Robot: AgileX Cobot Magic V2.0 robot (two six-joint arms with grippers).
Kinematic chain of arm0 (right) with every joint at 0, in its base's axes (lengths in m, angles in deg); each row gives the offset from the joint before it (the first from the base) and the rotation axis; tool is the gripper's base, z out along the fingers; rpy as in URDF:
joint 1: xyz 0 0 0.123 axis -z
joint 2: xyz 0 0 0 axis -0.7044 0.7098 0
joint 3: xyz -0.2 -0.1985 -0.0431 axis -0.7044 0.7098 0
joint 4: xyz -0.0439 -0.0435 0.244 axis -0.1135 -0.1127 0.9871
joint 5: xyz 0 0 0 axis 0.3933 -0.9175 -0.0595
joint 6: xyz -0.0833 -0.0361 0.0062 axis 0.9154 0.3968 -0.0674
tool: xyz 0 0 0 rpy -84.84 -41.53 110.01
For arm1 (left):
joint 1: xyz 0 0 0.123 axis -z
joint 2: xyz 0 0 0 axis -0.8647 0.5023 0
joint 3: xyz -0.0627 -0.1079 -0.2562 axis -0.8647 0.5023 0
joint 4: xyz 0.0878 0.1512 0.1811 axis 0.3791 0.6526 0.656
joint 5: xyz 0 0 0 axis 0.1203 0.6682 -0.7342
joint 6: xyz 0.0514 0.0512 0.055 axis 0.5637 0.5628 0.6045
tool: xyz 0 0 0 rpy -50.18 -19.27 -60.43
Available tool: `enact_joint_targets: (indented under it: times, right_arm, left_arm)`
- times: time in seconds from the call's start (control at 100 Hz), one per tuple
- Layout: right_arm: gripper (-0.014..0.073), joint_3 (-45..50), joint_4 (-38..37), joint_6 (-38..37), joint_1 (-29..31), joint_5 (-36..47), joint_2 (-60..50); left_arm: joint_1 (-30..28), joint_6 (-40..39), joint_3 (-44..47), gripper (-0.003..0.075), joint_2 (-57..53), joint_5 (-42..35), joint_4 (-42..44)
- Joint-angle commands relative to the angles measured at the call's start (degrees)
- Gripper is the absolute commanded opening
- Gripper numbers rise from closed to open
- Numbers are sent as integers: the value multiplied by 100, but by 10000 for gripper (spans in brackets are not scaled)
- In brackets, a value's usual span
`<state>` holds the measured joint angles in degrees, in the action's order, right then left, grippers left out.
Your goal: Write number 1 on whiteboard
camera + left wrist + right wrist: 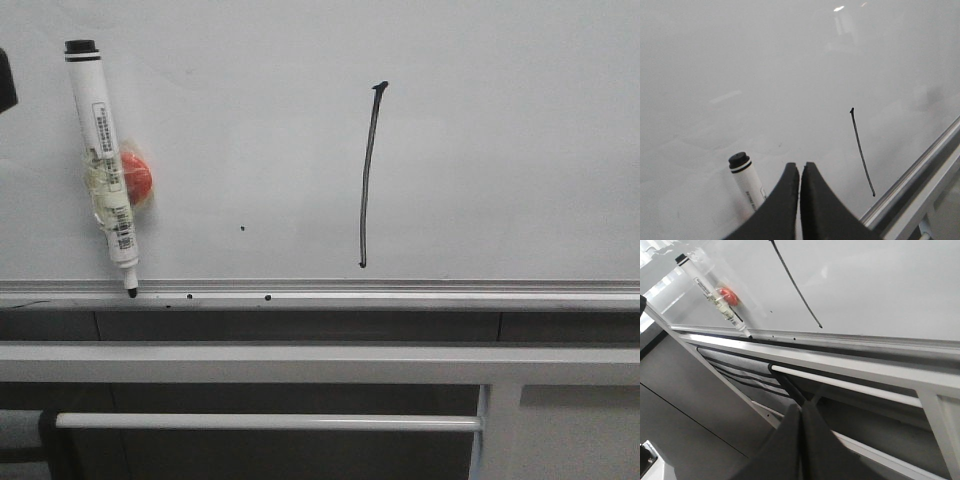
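Observation:
A tall thin black number 1 [368, 175] with a small flag on top stands on the whiteboard [500, 140], also seen as the number 1 [861, 152] and the number 1 [795, 285] in the wrist views. A white marker [105, 165] with a black end cap leans on the board at the left, tip on the rail, held by a red magnet [135, 177]. My left gripper [800, 167] is shut with nothing in it, beside the marker [747, 182]. My right gripper [802, 407] is shut and empty, low below the board [875, 285].
A silver rail [400, 294] runs along the board's lower edge, with a few black specks on it. Below are a white frame bar [300, 362] and a white tube [260, 422]. A dark part of an arm [6, 80] shows at the far left edge.

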<state>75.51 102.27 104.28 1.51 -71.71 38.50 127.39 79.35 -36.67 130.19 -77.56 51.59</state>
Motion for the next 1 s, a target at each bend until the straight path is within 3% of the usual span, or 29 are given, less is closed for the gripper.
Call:
enact_joint_targets:
  times: [0.0,0.12,0.25,0.45,0.56,0.71,0.83,0.99]
  right_arm:
    - [-64,-142,-35,38,34,55,30]
    - [-64,-142,-35,38,34,66,41]
    - [-64,-142,-35,38,34,78,41]
    - [-64,-142,-35,38,34,78,41]
    - [-64,-142,-35,38,34,78,41]
    - [-64,-142,-35,38,34,78,41]
    - [-64,-142,-35,38,34,75,41]
    - [-64,-142,-35,38,34,85,41]
  left_arm:
    - [14,75,-191,-20,-367,-1386,112]
    - [-341,89,-203,-20,-1325,-1344,552]
    - [-1239,-50,-203,-20,-2519,-700,904]
    - [-3002,-1150,-203,-20,-4228,2133,724]
    - [-3885,-1305,-203,-20,-5035,3807,669]
    - [-5018,-1305,-203,-20,-5889,5279,288]
    - [-5649,-1305,-203,-20,-6004,5785,11]
    - [-5996,-1305,-132,-20,-5995,6139,3]
